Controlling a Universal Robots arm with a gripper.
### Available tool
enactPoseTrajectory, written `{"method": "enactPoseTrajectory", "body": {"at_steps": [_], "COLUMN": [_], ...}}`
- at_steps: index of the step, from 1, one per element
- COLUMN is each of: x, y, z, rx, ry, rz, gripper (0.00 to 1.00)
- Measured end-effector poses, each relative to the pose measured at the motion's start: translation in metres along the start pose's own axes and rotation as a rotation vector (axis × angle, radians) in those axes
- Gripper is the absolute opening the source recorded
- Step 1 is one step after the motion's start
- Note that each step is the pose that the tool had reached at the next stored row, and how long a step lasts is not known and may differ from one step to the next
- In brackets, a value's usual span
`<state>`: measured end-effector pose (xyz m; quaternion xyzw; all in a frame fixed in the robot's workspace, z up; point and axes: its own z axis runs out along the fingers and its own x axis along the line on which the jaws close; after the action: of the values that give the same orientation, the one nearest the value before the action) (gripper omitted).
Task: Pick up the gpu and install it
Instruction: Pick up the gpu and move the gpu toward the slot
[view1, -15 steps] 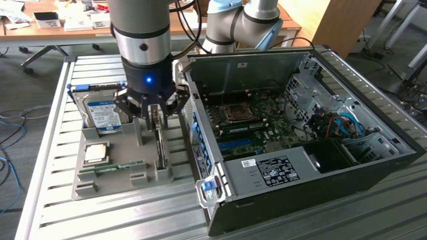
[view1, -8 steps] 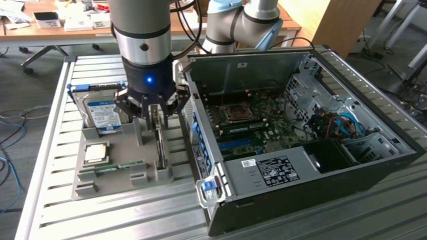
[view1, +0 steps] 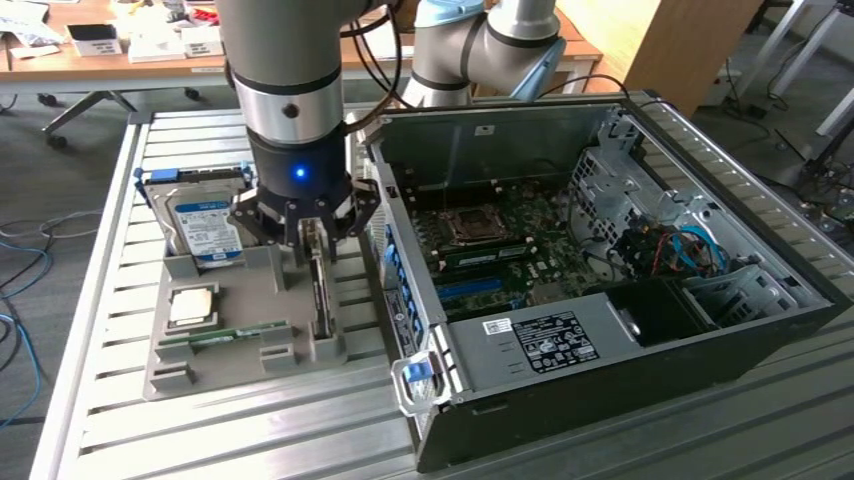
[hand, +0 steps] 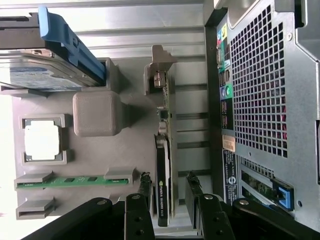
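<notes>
The tool (view1: 316, 243) is part open, fingers (hand: 144, 187) either side of the gpu (hand: 164, 150); it stands on edge in the tray (view1: 247, 325), nine o'clock of the case (view1: 747, 330) in the exterior view; an off-centre squeeze could tilt and jam it.

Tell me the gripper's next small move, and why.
Probably lower a little further over the graphics card. The gripper is open with one finger either side of the card, which stands on edge in the gray tray, and nothing is gripped yet.
</notes>
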<state>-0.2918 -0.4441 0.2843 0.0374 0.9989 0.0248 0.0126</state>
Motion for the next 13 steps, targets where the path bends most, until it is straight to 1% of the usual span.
{"method": "enactPoseTrajectory", "body": {"at_steps": [7,13], "x": [0.0000,0.0002], "y": [-0.0001,-0.0005], "z": [0.0020,0.0089], "rx": [-0.0001,0.0000], "ry": [-0.0001,0.0000], "rz": [0.000,0.000], "gripper": [0.42,0.42]}}
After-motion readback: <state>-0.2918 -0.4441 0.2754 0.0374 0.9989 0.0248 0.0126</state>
